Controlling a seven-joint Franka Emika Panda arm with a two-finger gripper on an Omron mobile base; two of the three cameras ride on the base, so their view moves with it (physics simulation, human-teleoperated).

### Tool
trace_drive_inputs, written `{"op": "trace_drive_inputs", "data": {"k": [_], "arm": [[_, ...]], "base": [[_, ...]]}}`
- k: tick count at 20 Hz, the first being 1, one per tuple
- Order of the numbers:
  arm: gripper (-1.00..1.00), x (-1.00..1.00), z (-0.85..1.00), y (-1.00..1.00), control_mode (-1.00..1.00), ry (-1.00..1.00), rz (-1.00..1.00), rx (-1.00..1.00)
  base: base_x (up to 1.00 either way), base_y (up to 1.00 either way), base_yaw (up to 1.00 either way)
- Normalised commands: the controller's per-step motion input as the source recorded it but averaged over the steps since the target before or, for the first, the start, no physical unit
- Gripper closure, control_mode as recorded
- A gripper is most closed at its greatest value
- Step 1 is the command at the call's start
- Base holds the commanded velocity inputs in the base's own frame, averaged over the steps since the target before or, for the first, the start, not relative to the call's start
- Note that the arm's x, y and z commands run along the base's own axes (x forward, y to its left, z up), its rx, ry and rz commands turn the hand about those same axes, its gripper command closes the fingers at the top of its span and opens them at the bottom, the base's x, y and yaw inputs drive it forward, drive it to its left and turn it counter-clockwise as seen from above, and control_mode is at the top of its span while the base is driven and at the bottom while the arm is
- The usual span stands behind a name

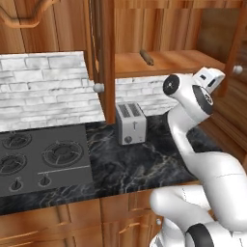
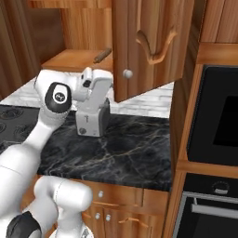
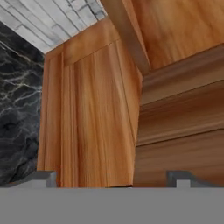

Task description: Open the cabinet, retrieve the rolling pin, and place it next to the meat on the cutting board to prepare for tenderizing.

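Observation:
The cabinet (image 1: 164,29) stands with both doors swung out; its left door (image 1: 103,48) and right door (image 2: 144,46) frame the open shelf. The rolling pin (image 1: 146,57), a slim brown rod, lies on that shelf (image 2: 74,59) toward its middle, also seen as the rolling pin (image 2: 102,56) from the right. My gripper (image 3: 111,180) is open and holds nothing, its fingertips (image 3: 41,177) spread wide in front of wood panelling. The hand (image 1: 212,77) hovers just below the shelf's front edge, to the right of the rolling pin and apart from it. The meat and the cutting board are out of view.
A silver toaster (image 1: 130,123) stands on the black marble counter (image 1: 144,164) below the cabinet. A gas stove (image 1: 43,159) lies to the left. A built-in oven (image 2: 218,121) in a wooden column bounds the counter on the right. The right door's knob (image 2: 127,73) juts out near the hand.

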Motion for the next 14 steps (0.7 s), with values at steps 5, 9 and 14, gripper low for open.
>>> {"op": "trace_drive_inputs", "data": {"k": [5,9,14], "arm": [[-1.00,-0.61,-0.15,-0.82,-1.00,0.00,-0.05,0.01],[-1.00,-0.43,-0.02,-0.86,-1.00,0.00,-0.04,0.00],[-1.00,-0.06,0.00,-0.84,-1.00,-0.01,0.00,0.00]], "base": [[0.00,0.00,0.00],[0.00,0.00,0.00],[0.00,0.00,0.00]]}}
